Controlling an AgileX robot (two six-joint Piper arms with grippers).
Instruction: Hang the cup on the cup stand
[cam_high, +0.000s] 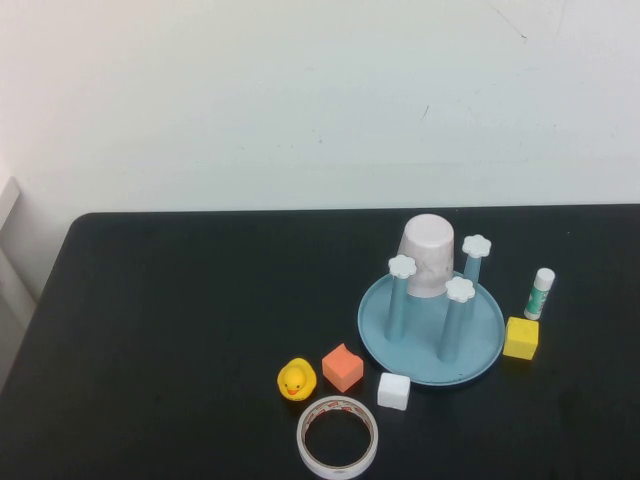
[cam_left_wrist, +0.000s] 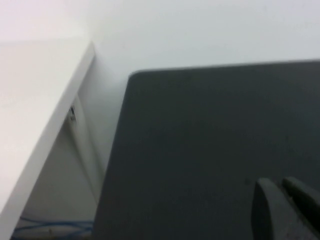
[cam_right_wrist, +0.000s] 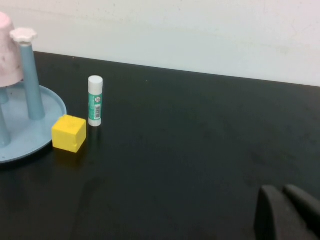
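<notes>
Cup (cam_high: 428, 256) inverted on cup stand (cam_high: 431, 335). Only the high view shows duck (cam_high: 297, 380). Left end effector (cam_left_wrist: 285, 210), right end effector (cam_right_wrist: 286, 212): pressed together, over bare worktop (cam_high: 180, 330). Glue stick (cam_right_wrist: 95, 100) label unreadable.

The pale pink cup (cam_high: 429, 257) sits upside down over a rear post of the light blue cup stand (cam_high: 432, 330).

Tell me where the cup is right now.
In the high view the cup sits upside down on the back post of the stand, table's right half; neither the left gripper nor the right gripper is near.
</notes>
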